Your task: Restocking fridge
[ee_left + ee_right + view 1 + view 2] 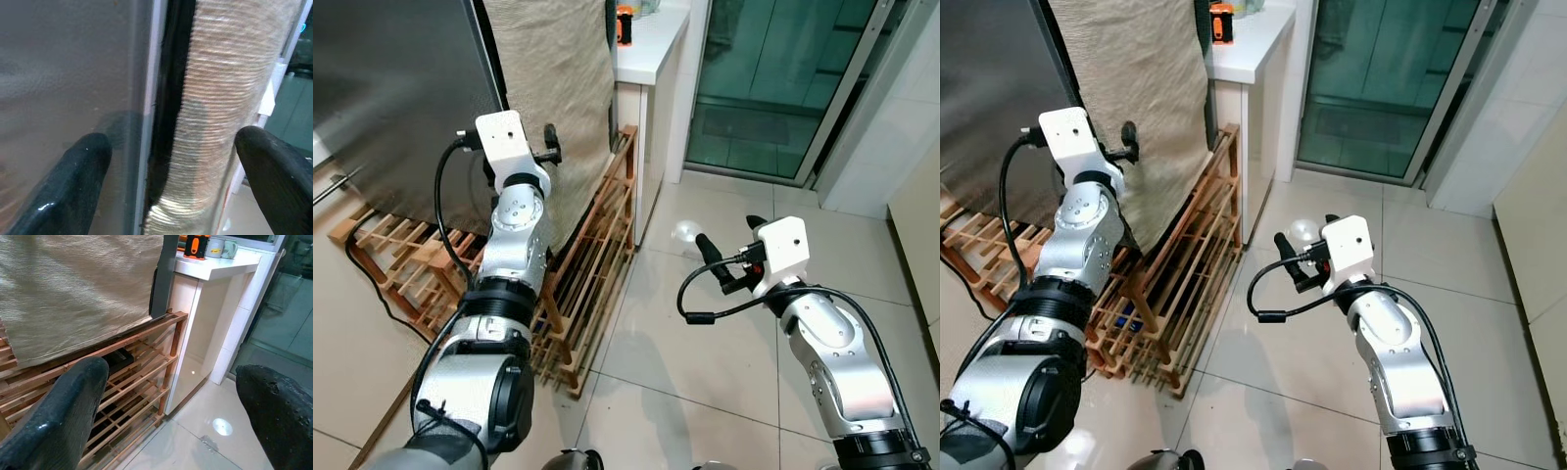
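The fridge [391, 88] stands at the left with its grey steel door shut. A beige cloth [553, 98] hangs over its side. My left gripper [171, 166] is raised at the door's right edge, open, one finger before the steel face and the other before the cloth, with the dark door seam [166, 98] between them. My right gripper [729, 240] hovers open above the tiled floor to the right of the fridge and holds nothing. In the right wrist view its fingers [63, 416] point toward the wooden rack and the counter.
A low wooden slatted rack [597, 245] lies under and beside the fridge. Behind it, a white counter [651, 44] carries an orange item [625, 24]. A glass sliding door [773, 78] fills the back right. A black cable [372, 284] runs across the floor at left.
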Available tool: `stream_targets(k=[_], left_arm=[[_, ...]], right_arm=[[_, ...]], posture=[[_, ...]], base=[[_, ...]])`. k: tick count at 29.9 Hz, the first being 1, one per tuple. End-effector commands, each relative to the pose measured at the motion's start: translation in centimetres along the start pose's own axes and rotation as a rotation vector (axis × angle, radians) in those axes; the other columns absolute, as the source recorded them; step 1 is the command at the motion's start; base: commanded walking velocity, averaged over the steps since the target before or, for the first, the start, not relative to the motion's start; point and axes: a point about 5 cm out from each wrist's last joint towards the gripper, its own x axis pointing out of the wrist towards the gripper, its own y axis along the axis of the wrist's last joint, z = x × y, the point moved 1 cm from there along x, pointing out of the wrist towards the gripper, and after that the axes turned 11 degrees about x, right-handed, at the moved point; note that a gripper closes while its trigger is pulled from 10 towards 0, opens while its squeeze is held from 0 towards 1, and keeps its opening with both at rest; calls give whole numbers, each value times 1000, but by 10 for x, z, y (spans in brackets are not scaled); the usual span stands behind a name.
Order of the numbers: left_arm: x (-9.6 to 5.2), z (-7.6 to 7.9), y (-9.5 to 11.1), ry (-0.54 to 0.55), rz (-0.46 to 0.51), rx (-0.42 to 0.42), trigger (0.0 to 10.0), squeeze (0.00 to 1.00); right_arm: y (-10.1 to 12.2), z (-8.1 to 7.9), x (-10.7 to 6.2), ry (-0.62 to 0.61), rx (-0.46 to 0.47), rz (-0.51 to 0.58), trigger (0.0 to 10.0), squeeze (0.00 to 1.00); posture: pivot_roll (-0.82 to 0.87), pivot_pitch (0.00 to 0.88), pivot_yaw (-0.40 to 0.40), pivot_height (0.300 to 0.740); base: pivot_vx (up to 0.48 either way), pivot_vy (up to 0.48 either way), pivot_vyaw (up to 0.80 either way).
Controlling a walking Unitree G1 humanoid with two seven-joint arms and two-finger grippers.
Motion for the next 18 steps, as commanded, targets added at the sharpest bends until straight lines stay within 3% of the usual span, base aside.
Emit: stream_targets(k=[1,9,14,18], left_arm=[[4,-2,6,6,9,-2,10000,0],[4,20,18,-164,73,-118,10000,0],[0,24,23,-196,111,-130,10000,0],[-7,24,15,-209,97,-121,10000,0]], right_arm=[[3,-3,2,12,-2,6,10000,0],[2,-3,-1,8,-1,1,10000,0],[1,-4,-2,7,3,-2,10000,0],[-1,-5,-2,7,7,-10,10000,0]], posture=[[-173,0,62,740],[-178,0,62,740],[-177,0,62,740],[-173,0,60,740]], base=[[0,0,0],[0,0,0],[0,0,0],[0,0,0]])
